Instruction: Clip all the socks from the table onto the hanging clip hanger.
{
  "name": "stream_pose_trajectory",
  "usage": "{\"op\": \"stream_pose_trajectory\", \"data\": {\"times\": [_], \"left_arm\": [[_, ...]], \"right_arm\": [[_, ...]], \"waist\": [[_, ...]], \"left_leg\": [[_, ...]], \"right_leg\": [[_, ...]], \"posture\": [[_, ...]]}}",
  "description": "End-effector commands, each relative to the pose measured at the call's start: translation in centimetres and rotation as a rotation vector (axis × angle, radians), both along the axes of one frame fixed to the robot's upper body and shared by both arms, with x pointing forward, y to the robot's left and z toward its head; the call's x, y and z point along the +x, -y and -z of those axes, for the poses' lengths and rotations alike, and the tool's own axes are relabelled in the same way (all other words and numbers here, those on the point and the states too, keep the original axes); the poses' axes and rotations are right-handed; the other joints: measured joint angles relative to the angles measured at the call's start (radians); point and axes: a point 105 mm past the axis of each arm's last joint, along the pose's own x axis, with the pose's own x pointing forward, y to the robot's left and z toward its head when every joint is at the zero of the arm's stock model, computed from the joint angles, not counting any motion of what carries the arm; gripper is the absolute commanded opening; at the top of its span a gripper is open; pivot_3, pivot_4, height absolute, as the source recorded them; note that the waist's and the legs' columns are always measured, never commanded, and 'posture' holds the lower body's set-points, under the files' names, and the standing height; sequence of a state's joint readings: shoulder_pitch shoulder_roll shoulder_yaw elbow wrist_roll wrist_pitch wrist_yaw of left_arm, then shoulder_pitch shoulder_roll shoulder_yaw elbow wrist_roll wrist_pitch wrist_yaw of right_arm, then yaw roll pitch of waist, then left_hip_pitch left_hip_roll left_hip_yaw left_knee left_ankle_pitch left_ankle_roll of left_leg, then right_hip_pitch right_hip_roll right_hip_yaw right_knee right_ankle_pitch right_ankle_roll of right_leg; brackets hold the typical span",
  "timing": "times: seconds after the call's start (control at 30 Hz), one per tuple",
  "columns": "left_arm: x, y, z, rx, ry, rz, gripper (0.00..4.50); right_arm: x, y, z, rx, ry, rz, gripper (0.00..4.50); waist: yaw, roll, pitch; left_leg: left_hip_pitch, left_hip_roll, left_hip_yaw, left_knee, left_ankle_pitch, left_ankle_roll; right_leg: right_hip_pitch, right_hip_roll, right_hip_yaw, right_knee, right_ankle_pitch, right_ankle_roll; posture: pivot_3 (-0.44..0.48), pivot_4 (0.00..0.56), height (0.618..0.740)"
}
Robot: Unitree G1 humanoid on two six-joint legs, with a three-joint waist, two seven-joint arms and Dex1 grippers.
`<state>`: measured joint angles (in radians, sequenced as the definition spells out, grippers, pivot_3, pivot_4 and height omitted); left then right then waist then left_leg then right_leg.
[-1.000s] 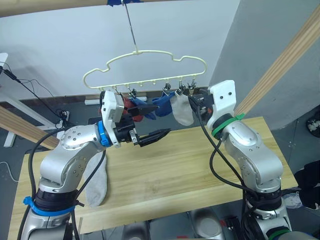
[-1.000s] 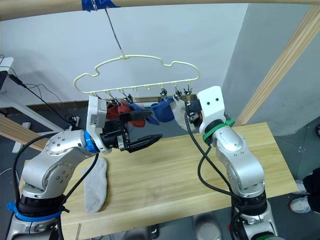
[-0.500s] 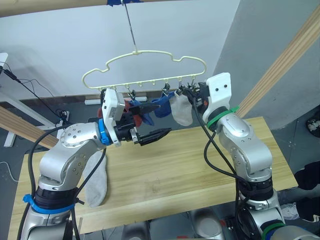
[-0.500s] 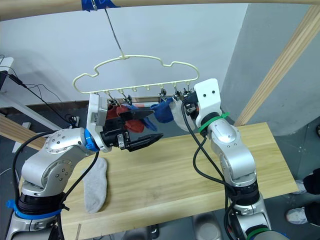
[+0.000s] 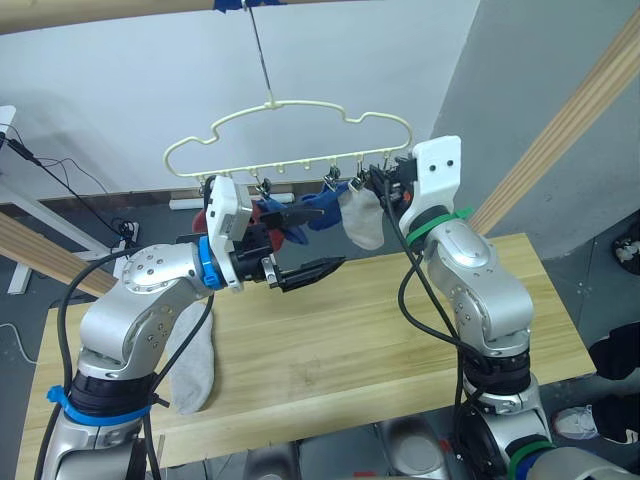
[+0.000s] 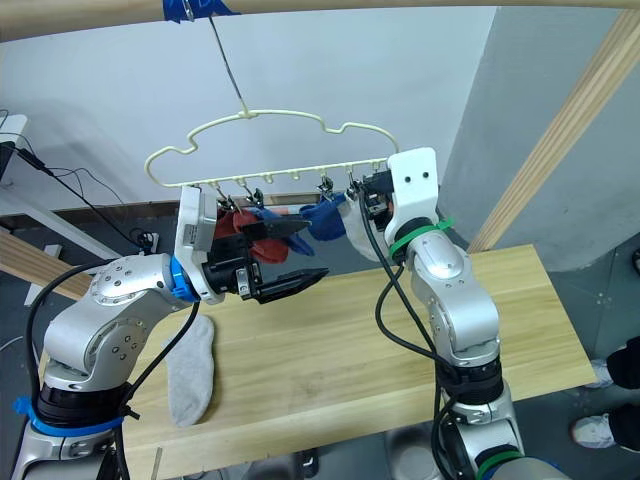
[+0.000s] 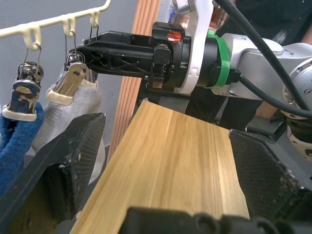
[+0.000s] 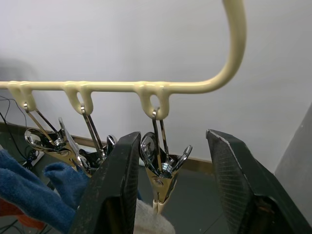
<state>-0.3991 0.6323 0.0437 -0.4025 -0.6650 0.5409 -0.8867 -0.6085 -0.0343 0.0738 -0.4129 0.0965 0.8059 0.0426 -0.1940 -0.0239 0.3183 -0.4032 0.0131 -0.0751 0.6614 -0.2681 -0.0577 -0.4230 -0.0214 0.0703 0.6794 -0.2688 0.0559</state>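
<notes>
The pale-yellow clip hanger (image 5: 290,130) hangs above the table's (image 5: 360,340) far edge. From its clips hang a rust-red sock (image 5: 208,216), blue socks (image 5: 312,210) and a light grey sock (image 5: 362,222). Another grey sock (image 5: 190,362) lies over the table's left front. My left gripper (image 5: 315,243) is open and empty, just below the blue socks. My right gripper (image 8: 168,180) is open, its fingers (image 8: 117,185) standing on either side of the end metal clip (image 8: 163,168) that holds the hanging grey sock (image 7: 78,105). The left wrist view shows my right gripper (image 7: 117,53) at the clips.
A thick wooden pole (image 5: 560,130) slants down at the right of the table, and another (image 5: 100,10) runs along the top carrying the hanger's hook. Cables lie on the floor behind, at the left.
My right gripper has risen and moved left, up to the end clip over the grey sock. The left arm has hardly moved.
</notes>
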Motion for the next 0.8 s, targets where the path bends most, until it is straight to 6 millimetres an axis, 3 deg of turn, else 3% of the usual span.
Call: {"op": "stream_pose_trajectory", "data": {"times": [0.03, 0.8], "left_arm": [[-0.53, 0.55, -0.54, 0.005, 0.035, 0.036, 4.50], [-0.35, 0.91, -0.26, 0.009, 0.036, 0.058, 4.50]], "right_arm": [[-0.73, 0.36, -1.39, 0.041, 0.043, 0.019, 2.21], [-1.63, 0.27, -1.18, 0.153, -0.027, 0.023, 2.21]], "waist": [[0.000, 0.000, 0.000], [-0.002, 0.000, 0.000]], "left_leg": [[0.000, 0.000, 0.000, 0.000, 0.000, 0.000], [0.000, 0.000, 0.000, 0.000, 0.000, 0.000]], "right_leg": [[0.000, 0.000, 0.000, 0.000, 0.000, 0.000], [0.000, 0.000, 0.000, 0.000, 0.000, 0.000]], "posture": [[-0.262, 0.282, 0.737], [-0.282, 0.276, 0.737]]}}
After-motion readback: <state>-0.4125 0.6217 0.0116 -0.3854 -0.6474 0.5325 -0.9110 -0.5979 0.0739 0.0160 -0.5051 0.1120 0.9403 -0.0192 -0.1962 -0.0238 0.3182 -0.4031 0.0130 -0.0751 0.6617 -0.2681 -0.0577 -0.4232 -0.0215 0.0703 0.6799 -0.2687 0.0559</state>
